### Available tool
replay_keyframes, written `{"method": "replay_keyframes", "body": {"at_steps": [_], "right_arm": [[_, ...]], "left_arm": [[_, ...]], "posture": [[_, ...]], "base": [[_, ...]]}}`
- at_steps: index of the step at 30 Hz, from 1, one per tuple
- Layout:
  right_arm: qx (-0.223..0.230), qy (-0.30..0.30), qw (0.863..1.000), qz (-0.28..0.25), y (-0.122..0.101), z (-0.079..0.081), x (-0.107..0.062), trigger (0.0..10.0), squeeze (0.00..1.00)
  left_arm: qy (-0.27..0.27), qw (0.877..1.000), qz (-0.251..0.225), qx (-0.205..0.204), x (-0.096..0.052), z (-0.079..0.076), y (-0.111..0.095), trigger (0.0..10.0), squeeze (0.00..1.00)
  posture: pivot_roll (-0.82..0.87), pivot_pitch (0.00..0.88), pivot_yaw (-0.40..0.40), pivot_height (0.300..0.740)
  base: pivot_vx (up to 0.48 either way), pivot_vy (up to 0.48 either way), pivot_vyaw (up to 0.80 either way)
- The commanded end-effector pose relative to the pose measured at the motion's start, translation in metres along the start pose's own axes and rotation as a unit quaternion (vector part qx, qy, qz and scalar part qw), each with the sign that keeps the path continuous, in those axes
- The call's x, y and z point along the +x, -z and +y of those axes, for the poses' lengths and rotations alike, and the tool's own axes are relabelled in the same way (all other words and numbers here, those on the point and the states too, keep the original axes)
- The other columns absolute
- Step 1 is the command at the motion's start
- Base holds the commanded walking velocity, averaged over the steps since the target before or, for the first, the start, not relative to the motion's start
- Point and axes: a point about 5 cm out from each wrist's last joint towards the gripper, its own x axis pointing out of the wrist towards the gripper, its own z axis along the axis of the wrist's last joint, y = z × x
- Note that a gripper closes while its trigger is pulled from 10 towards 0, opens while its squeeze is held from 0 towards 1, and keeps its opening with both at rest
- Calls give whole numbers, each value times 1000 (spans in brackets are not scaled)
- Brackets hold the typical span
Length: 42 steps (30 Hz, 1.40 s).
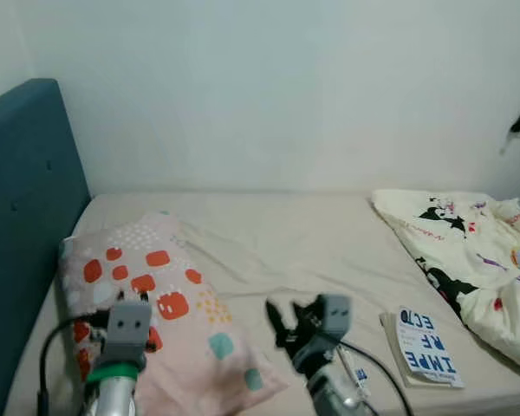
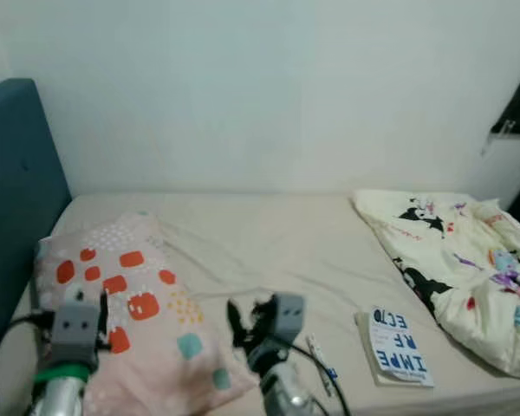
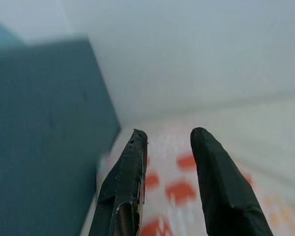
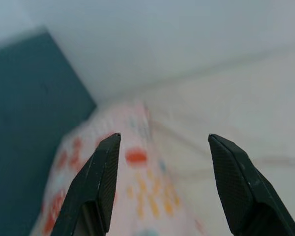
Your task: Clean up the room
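Beige sheet on the bed (image 1: 295,234), and I have both grippers raised over its near edge.

Nearest me, my left gripper (image 3: 168,142) hangs above the pink pillow (image 1: 156,303) with orange and teal blotches, its fingers a little apart with nothing between them; my right gripper (image 4: 162,142) sits just off the pillow's right edge, aimed toward it, fingers spread wide and empty. Right of that arm I see a small pen-like item (image 2: 322,362) on the sheet, too small for me to name surely, and just beyond it a white book (image 1: 425,348) with blue lettering at the near right. Further right, a cream quilt (image 1: 472,251) with cartoon prints lies bunched. The pillow's far end lies beside the teal headboard (image 1: 26,217); a pale wall (image 1: 286,87) closes the far side.
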Motion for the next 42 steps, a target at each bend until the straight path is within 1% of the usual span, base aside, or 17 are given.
{"method": "replay_keyframes", "body": {"at_steps": [1, 2, 4, 5, 6, 7, 8, 13, 19, 20, 21, 22, 35, 36, 37, 38, 42], "right_arm": [[-28, -20, 998, -60, -27, 9, 13, 10000, 0], [-28, -20, 998, -60, -27, 9, 13, 10000, 0], [-70, -29, 992, -99, -44, 15, 20, 10000, 0], [-70, -29, 992, -99, -44, 15, 20, 10000, 0], [-101, -25, 988, -115, -50, 16, 21, 10000, 0], [-112, -25, 984, -136, -59, 19, 23, 10000, 0], [-114, -30, 978, -173, -74, 26, 26, 10000, 0], [-104, -32, 973, -202, -87, 33, 28, 10000, 0], [-104, -35, 970, -219, -97, 40, 27, 10000, 0], [-105, -37, 969, -222, -98, 41, 27, 10000, 682], [-105, -37, 969, -222, -98, 41, 27, 10000, 682], [-106, -39, 967, -228, -99, 42, 26, 10000, 1000], [-110, -31, 968, -222, -99, 45, 26, 10000, 1000], [-103, -37, 969, -222, -99, 46, 27, 3725, 216], [-103, -37, 969, -222, -99, 46, 27, 3725, 216], [-96, -43, 970, -221, -99, 47, 27, 0, 0], [-85, -49, 971, -219, -98, 47, 26, 0, 0]], "left_arm": [[6, 998, -64, -6, 14, -1, -27, 10000, 0], [6, 998, -64, -6, 14, -1, -27, 10000, 0], [7, 995, -104, -7, 25, 0, -46, 10000, 0], [7, 995, -104, -7, 25, 0, -46, 10000, 0], [8, 993, -121, 0, 28, 0, -52, 10000, 0], [10, 990, -140, 1, 32, -1, -61, 10000, 0], [8, 986, -165, -20, 37, -2, -75, 10000, 0], [24, 982, -177, -61, 39, -9, -89, 10000, 0], [31, 980, -188, -53, 39, -11, -98, 10000, 0], [31, 980, -187, -52, 39, -11, -98, 10000, 0], [31, 980, -187, -52, 39, -11, -98, 10000, 0], [29, 981, -184, -54, 39, -11, -98, 10000, 0], [30, 982, -180, -57, 42, -9, -101, 10000, 0], [30, 982, -179, -58, 42, -9, -102, 10000, 0], [30, 982, -179, -58, 42, -9, -102, 10000, 0], [30, 982, -179, -57, 42, -9, -102, 10000, 0], [30, 982, -178, -57, 42, -9, -103, 10000, 0]], "posture": [[59, 10, -13, 703], [59, 10, -13, 703], [56, 7, -15, 703], [56, 7, -15, 703], [55, 7, -17, 703], [56, 7, -23, 703], [58, 6, -27, 703], [58, 4, -29, 703], [63, 2, -27, 703], [63, 4, -26, 703], [63, 4, -26, 703], [64, 5, -26, 703], [66, 5, -24, 703], [66, 5, -24, 703], [66, 5, -24, 703], [67, 5, -25, 703], [67, 6, -25, 703]], "base": [[0, 0, 0], [0, 0, 0], [0, 0, 0], [0, 0, 0], [0, 0, 0], [0, 0, 0], [0, 0, 0], [0, 0, 0], [0, 0, 0], [0, 0, 0], [0, 0, 0], [0, 0, 0], [0, 0, 0], [0, 0, 0], [0, 0, 0], [0, 0, 0], [0, 0, 0]]}}
